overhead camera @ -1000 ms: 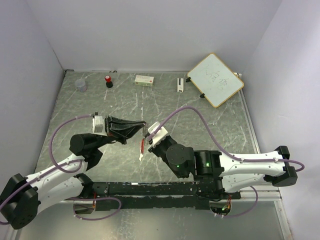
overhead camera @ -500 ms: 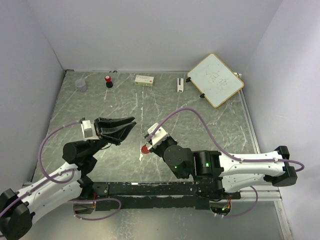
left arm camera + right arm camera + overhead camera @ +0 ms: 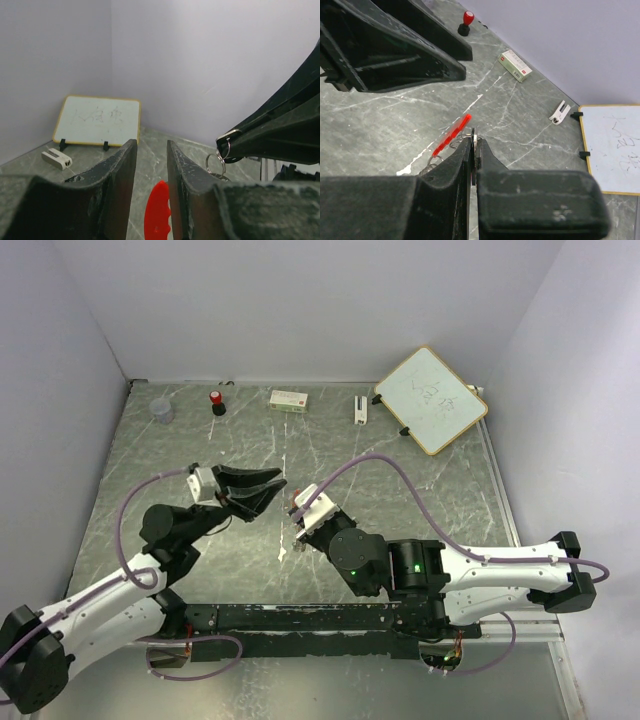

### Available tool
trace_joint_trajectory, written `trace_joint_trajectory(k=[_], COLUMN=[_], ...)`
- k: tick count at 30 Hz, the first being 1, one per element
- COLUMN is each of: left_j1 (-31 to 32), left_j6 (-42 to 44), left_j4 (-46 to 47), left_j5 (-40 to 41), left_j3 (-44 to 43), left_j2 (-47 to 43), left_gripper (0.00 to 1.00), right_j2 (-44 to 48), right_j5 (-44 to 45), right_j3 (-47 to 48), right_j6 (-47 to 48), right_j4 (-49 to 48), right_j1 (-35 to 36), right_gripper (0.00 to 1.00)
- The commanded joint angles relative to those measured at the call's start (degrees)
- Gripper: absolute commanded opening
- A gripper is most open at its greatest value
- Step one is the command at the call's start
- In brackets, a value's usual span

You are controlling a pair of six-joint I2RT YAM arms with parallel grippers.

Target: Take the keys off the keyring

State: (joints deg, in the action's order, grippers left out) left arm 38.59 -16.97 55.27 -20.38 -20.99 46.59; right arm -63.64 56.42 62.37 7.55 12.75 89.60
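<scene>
- Grey marbled tabletop (image 3: 420, 500), pale walls on three sides, arm bases along the near edge.
- Compared against a second ago: left tool (image 3: 272, 490) no longer pressed together beside the right tool (image 3: 296, 523). Backed off, spread, then swung in again. Now parted partway, with nothing between the fingers in the left wrist view.
- Right tool unchanged: pressed together, pinching the keyring (image 3: 216, 164) at its tips.
- Located keys (image 3: 284, 550) just below the right tool's tips, alongside a red tag (image 3: 451, 135). Cannot tell whether hanging or resting on the tabletop; too small to count.
- Read as a release and re-approach: no key seen lying apart from the bunch. Likely needs a fresh pinch on one key or on a ring coil.
- Room: bare tabletop between the tools and the back row of clear cup (image 3: 161, 410), red-capped bottle (image 3: 217, 401), small box (image 3: 289, 398) and whiteboard (image 3: 431, 400), all well apart from the work.
- Tight only where the two tools' fingers meet. Left wall near the left arm's elbow.
</scene>
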Motion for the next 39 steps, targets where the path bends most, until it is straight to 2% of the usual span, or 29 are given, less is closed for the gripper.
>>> trace_joint_trajectory(k=[1,21,39], left_j1=[0.2,0.2,0.2], left_j6=[3.5,-0.4,-3.7], left_j4=[-2.0,13.3,18.4], left_j5=[-6.2,-20.5,-21.2], left_j3=[-3.7,-4.8,-4.0], left_j2=[2.7,11.7,13.3], left_gripper=[0.41,0.40,0.40], right_j2=[0.3,2.2,2.6], right_j5=[1.3,0.9,-0.1], right_j3=[1.7,0.4,-0.5], right_j6=[1.0,3.7,5.3], right_j4=[-1.8,-4.3,-7.5], right_j1=[0.2,0.2,0.2], right_gripper=[0.00,0.00,0.00])
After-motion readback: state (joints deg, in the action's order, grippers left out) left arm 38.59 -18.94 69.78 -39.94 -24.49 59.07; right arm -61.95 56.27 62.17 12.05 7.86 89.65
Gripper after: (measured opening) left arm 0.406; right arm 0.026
